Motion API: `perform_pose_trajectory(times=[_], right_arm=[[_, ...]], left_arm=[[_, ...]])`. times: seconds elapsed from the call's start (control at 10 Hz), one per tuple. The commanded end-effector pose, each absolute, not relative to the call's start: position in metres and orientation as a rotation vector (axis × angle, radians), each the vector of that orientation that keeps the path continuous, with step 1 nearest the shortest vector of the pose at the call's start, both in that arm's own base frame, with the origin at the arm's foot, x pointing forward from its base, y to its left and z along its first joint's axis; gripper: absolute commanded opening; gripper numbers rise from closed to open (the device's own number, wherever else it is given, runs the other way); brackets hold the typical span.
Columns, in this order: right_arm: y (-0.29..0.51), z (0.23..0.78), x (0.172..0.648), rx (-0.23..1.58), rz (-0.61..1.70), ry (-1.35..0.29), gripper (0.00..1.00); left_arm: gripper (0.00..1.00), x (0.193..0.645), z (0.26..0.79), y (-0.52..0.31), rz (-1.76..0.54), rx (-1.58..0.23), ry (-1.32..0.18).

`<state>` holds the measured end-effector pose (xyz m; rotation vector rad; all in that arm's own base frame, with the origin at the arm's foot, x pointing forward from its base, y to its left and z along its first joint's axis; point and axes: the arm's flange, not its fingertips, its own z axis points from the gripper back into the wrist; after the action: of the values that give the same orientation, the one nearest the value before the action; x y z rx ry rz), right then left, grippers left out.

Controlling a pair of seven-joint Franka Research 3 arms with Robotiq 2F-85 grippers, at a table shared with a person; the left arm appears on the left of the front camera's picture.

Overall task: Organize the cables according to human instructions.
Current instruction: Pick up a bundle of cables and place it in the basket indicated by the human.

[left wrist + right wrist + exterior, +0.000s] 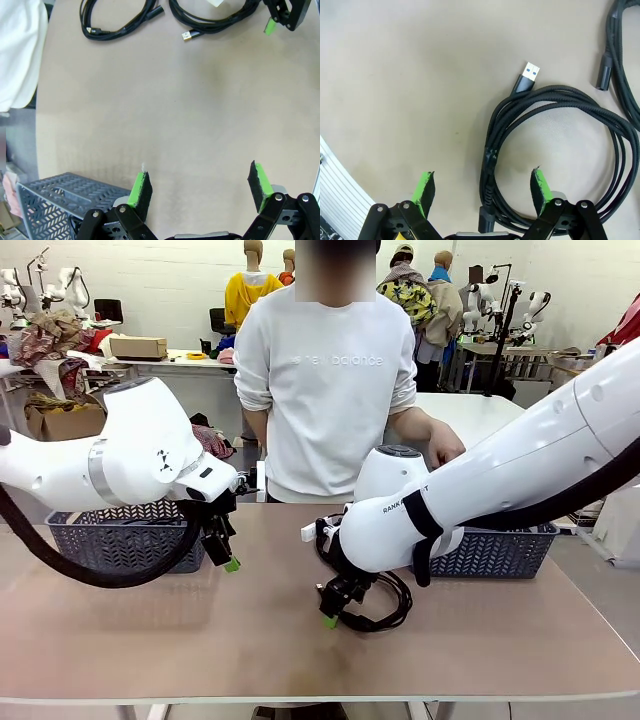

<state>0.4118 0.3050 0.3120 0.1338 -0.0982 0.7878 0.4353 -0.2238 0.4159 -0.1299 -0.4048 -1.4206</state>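
Front view, tan table point(150, 630), grey baskets point(100, 540), cluttered workshop, left fingers point(232, 563), right fingers point(330, 621) released.

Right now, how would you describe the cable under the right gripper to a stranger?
Go to the middle of the brown table, where the right gripper hangs open. Under it lies a coiled black braided cable. Its loose end is a silver USB plug; the neighbouring cable shows a plain black end.

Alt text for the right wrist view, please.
Right gripper, jaws open, over a coiled black cable on the tan table; the coil's near side shows between its green-padded fingers. The cable's silver USB plug points away, and a second black cable lies at the picture's right edge.
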Motion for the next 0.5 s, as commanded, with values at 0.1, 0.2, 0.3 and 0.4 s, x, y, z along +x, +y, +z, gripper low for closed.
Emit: perform_pose_trajectory(times=[0.1,0.2,0.3,0.4], right_arm=[[0.3147,0.3113,0.4212,0.093,0.775,-0.067,1.0],[0.3154,0.312,0.4226,0.084,0.775,-0.066,1.0],[0.3157,0.3116,0.424,0.077,0.776,-0.067,0.87],[0.316,0.3123,0.4249,0.08,0.775,-0.071,0.83]], left_arm=[[1.0,0.4349,0.4161,-0.2226,-1.42,-0.131,-0.403],[1.0,0.4349,0.4161,-0.2226,-1.42,-0.131,-0.403],[1.0,0.4349,0.4161,-0.2226,-1.42,-0.131,-0.403],[1.0,0.4349,0.4161,-0.2226,-1.42,-0.131,-0.403]])
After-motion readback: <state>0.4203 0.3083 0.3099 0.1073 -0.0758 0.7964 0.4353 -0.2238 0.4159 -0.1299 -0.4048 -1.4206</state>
